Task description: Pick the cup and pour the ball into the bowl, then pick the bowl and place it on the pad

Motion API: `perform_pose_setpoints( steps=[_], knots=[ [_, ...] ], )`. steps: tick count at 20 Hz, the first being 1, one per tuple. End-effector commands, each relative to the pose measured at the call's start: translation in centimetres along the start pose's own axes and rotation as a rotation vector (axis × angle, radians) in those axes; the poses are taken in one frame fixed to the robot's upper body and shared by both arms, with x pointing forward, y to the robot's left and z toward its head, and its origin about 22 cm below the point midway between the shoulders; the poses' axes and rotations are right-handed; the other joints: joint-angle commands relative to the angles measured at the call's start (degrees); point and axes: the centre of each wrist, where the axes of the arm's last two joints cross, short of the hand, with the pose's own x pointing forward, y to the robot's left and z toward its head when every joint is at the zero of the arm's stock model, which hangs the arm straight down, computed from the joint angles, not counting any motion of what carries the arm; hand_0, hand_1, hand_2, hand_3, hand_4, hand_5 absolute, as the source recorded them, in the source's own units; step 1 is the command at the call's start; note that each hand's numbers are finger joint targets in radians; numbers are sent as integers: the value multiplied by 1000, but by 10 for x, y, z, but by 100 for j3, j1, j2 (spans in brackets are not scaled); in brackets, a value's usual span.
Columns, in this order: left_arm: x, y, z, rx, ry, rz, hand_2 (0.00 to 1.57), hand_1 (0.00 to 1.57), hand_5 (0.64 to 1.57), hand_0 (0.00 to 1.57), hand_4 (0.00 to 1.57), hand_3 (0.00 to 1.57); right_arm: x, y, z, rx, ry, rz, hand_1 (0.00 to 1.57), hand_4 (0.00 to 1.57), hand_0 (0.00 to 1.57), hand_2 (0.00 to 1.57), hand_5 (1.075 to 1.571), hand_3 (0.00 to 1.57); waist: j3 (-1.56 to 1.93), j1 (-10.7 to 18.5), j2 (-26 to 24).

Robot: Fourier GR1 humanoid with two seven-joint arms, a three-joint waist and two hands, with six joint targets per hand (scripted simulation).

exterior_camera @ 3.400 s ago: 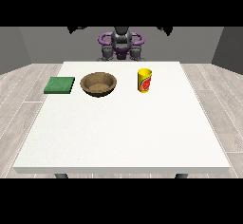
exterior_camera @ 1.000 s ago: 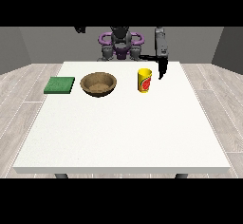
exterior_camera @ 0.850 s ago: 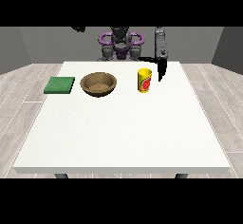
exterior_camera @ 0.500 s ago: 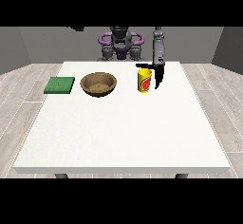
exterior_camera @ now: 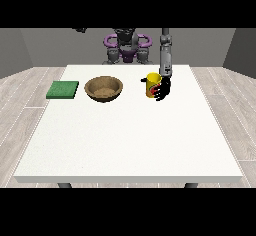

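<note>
Since earlier, robot hand (exterior_camera: 162, 88) at view's right is closing around the light, rigid yellow cylindrical cup (exterior_camera: 152, 85), gripping mid-wall from 3 o'clock.

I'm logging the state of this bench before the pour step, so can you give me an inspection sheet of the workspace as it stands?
Surface: white table, mostly bare in front of the three items.
Job's things: yellow cup upright; brown bowl to its left in the view; green pad flat near the table's left edge. Ball: not visible.
Clutter: nothing seen.
Hands: hand at the view's right is against the cup's right side, fingers reaching round it; cup not lifted. The other hand is mostly out of view.
Cables: nothing seen.
Surroundings: grey walls, pale plank floor.
</note>
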Motion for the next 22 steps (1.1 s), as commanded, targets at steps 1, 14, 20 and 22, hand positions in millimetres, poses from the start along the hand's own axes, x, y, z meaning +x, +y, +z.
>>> perform_pose_setpoints(
  steps=[1,14,20,22],
  knots=[
    [-5,11,13,23,-70,-196,1571,1319,1497,1319,1002,1571,-2,-9,9,21,-26,20,0,0,0,0,1562,0,5,-167,118],
    [7,-60,-14,-147,-18,-435,1571,1360,1499,1360,1119,1571,-19,-67,1,-102,167,-37,0,189,0,0,1558,0,6,315,-1063],
    [29,-86,-55,-120,-87,-756,1571,1405,1548,1405,1058,1571,-37,-47,0,-53,151,-40,0,256,0,0,1561,0,14,92,-970],
    [40,-96,-71,-102,-96,-820,1571,1425,1558,1425,1010,1571,-42,-47,-2,-39,153,-40,0,275,0,0,1560,0,14,27,-877]
  ],
)
